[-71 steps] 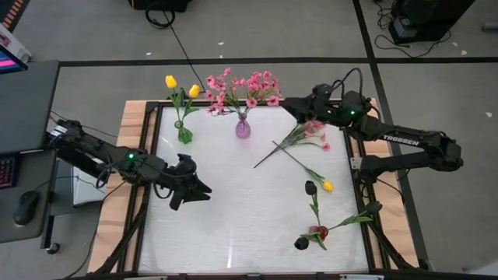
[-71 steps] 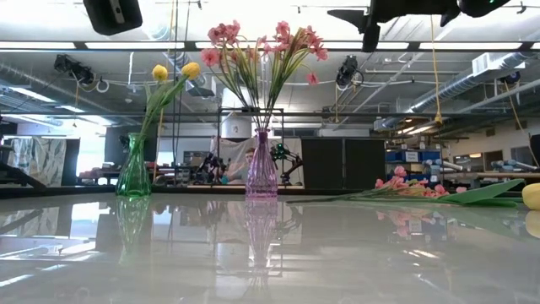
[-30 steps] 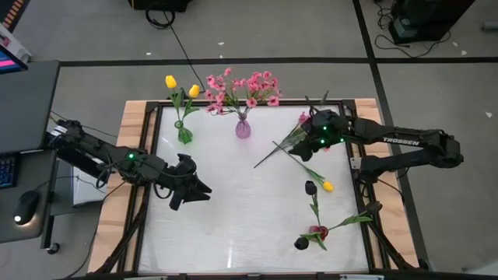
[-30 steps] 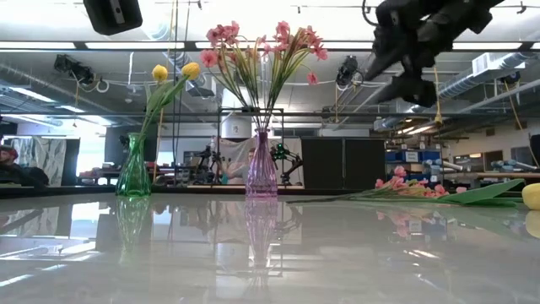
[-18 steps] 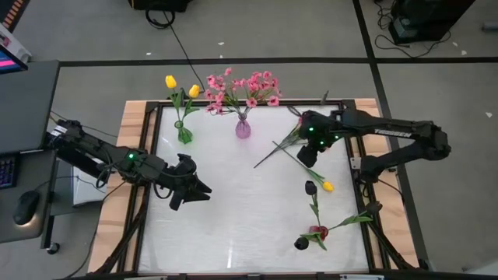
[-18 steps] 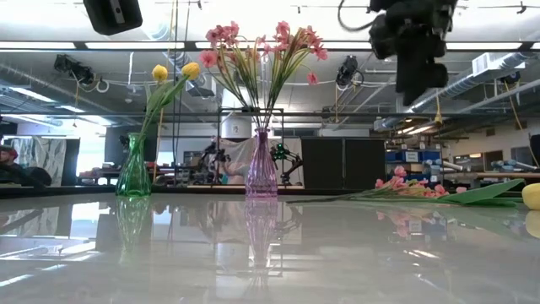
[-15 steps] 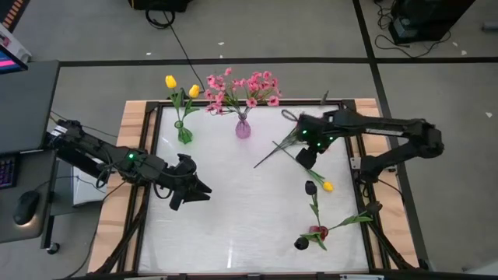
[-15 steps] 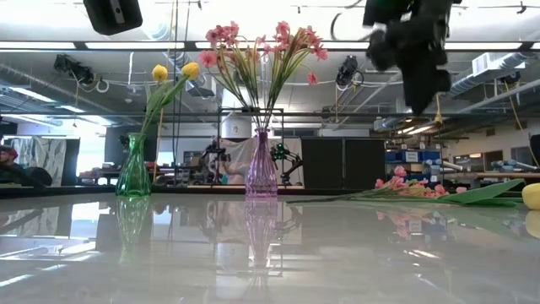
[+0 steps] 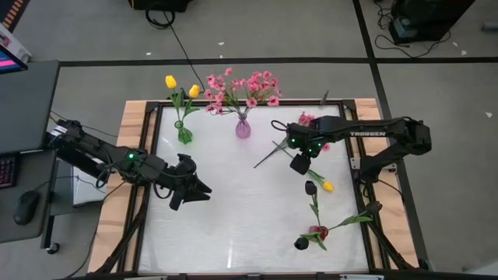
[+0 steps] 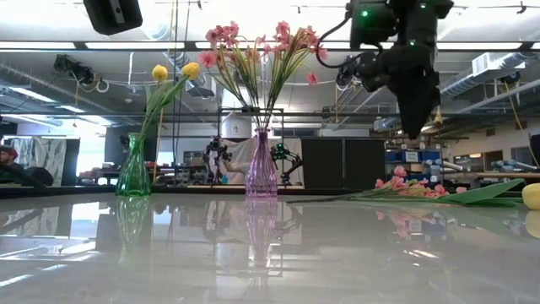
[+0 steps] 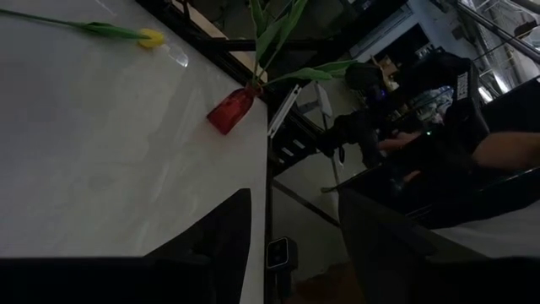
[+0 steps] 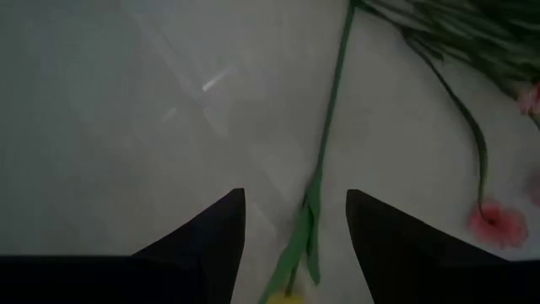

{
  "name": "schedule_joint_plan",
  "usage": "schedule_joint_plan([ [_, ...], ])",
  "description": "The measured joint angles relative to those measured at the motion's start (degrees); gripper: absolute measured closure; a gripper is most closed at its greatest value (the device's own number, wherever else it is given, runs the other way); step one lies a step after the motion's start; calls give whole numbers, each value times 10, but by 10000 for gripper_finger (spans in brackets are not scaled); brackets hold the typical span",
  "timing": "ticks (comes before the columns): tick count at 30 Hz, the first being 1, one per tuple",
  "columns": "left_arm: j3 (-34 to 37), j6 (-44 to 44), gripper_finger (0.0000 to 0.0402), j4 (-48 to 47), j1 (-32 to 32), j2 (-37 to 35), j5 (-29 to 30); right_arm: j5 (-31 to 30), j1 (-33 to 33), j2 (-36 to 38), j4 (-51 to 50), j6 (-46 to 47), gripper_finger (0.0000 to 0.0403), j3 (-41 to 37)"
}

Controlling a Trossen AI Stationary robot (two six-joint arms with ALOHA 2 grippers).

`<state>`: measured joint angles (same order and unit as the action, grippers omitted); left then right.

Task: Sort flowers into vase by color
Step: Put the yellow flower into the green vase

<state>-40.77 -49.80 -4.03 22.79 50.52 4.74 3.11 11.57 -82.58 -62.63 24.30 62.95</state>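
Two vases already stood at twelve o'clock on the table [image 9: 233,233]: yellow tulips in the green vase [image 9: 184,134], pink sprays in the purple vase [image 9: 243,128]. The right gripper [image 9: 299,162] hovered with its fingers apart and empty over a yellow tulip [image 9: 327,186] lying at about three o'clock beside the loose pink spray [image 9: 311,124]. It should probably go straight down and close on the stem [image 12: 325,160] only. The left gripper [image 9: 194,191], also open, waited at nine o'clock.

Grey floor [image 9: 93,31] crossed by black tape lines [image 9: 257,61] and cable [image 9: 183,47]. Dark desk [image 9: 23,109] with mouse [image 9: 26,207] seen at side. Ceiling pipes [image 10: 472,80] and strip lights [image 10: 67,45] seen overhead. Dark cabinets [image 10: 342,163] set behind.
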Motion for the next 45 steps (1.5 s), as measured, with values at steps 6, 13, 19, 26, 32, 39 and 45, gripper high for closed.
schedule_joint_plan([
  [6,0,0,216,0,0,0,0,11,-4,56,66,49,188,-100],
  [13,0,0,216,0,0,0,0,21,-4,113,82,88,188,-189],
  [19,0,0,216,0,0,0,0,26,-14,123,95,136,188,-227],
  [26,0,0,216,0,0,0,0,12,-40,117,147,179,188,-247],
  [32,0,0,216,0,0,0,0,-1,-59,85,166,177,188,-248],
  [39,0,0,216,0,0,0,0,-1,-75,32,193,175,188,-248],
  [45,0,0,216,0,0,0,0,-1,-82,10,204,162,189,-248],
])
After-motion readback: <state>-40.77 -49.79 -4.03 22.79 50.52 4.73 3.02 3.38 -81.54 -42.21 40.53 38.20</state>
